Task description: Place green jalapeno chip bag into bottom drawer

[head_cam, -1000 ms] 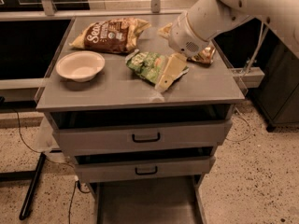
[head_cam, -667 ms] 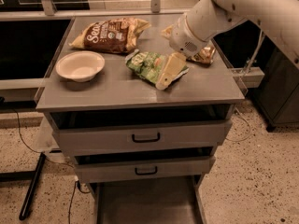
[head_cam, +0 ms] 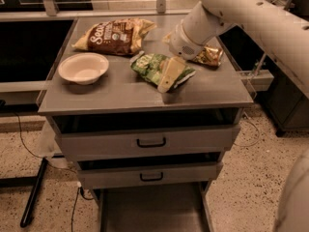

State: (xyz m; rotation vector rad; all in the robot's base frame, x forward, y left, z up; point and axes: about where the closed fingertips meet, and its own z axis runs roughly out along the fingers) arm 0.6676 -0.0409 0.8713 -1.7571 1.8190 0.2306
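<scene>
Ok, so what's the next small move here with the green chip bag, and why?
Probably ease the gripper down onto the green jalapeno chip bag and secure a grasp. The gripper sits right over the bag's right half. The bag lies flat on the cabinet top, not lifted. The bottom drawer already stands pulled out below, so the pick comes first.

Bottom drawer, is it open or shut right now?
Open: the bottom drawer sticks out past the drawers above. The end effector is over the green jalapeno chip bag.
</scene>
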